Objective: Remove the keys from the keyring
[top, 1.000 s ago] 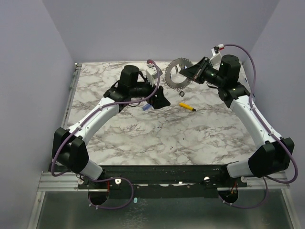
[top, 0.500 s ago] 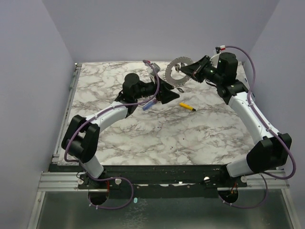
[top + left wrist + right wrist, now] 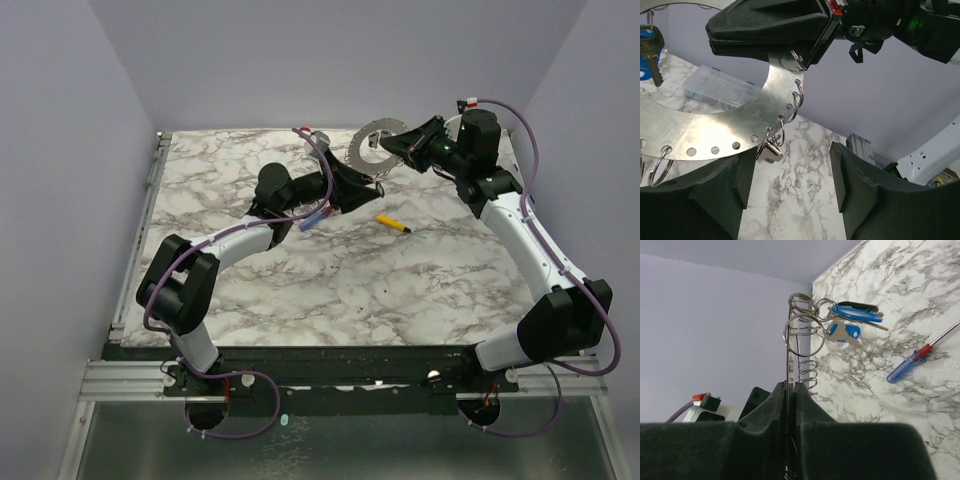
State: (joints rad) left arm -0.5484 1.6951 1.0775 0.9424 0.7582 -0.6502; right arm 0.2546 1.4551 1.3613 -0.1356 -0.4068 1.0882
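Keyring (image 3: 353, 152) behind; screwdriver (image 3: 312, 220) left of stick (image 3: 393, 223), both nearer.

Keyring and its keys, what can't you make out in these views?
- Top external: the keys on the keyring are too small to count; the right gripper covers part of it.
- Left wrist: the left edge cuts off a blue-headed key.
- Right wrist: keyring edge-on, lower part hidden between the gripper's fingers.

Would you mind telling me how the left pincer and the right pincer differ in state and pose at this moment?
The left pincer is open and holds nothing; the right pincer is shut on the rim of the keyring. The left pincer sits below the keyring, fingers spread; the right pincer clamps it from the far side and holds it raised. Both have black fingers and face the same keyring.
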